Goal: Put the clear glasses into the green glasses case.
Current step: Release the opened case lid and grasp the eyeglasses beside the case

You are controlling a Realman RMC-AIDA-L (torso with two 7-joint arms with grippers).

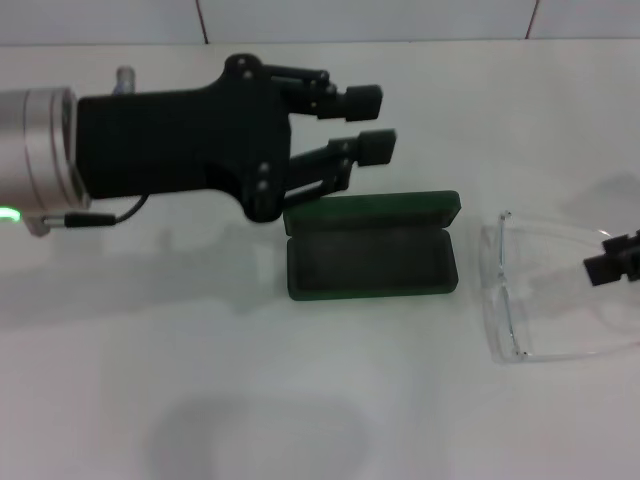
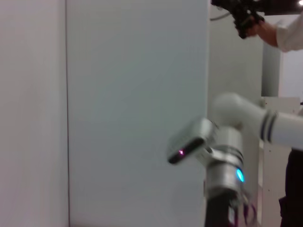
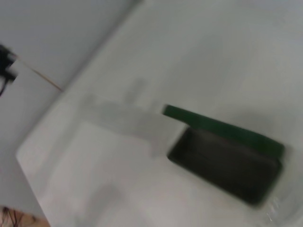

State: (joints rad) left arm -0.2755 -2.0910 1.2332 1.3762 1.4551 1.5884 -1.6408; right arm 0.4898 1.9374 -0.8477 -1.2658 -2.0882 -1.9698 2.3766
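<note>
We see the green glasses case (image 1: 371, 246) lying open near the middle of the white surface (image 1: 300, 400), lid (image 1: 375, 209) stood up along its far edge, dark lining facing up, nothing inside it. The clear glasses (image 1: 545, 290) sit just beside the case on its right, apart from it, front toward the case & arms running off to the right edge.

Left claw (image 1: 368, 122) hangs above the surface just behind & left of the case, fingers (image 1: 375, 146) parted w/ a moderate gap, holding nothing. Right claw (image 1: 615, 260) only pokes in at the right edge, over the glasses' arms; we can't tell if it's open or closed, or touching them.

Right wrist view shows the open case (image 3: 226, 156) w/ its green lid edge up.
</note>
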